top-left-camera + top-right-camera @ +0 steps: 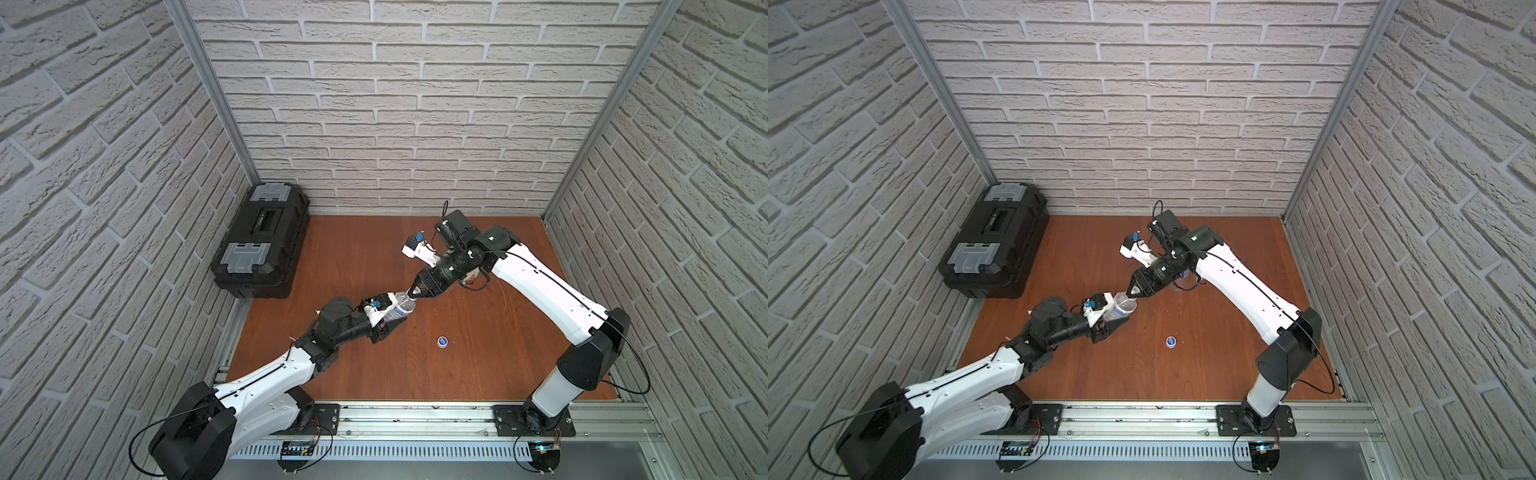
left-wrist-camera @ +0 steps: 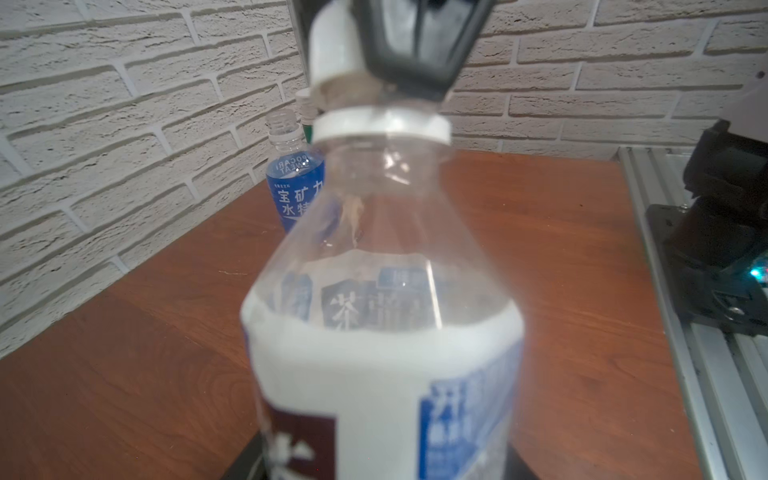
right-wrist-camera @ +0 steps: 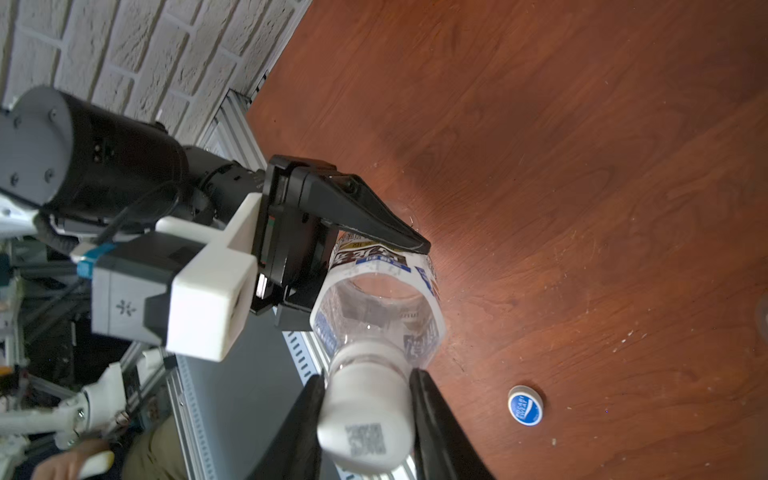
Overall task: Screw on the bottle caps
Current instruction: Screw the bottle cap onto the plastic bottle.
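Three bottles (image 2: 386, 332), one loose blue cap (image 3: 525, 405)

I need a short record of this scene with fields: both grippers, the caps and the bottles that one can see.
left gripper: shut on the white-labelled bottle, at its body
right gripper: shut on the white cap, which sits on that bottle's neck
cap tightness: cannot tell
blue cap: lying alone on the table, untouched
blue-labelled bottle: upright, uncapped
green-necked bottle: behind it, mostly hidden
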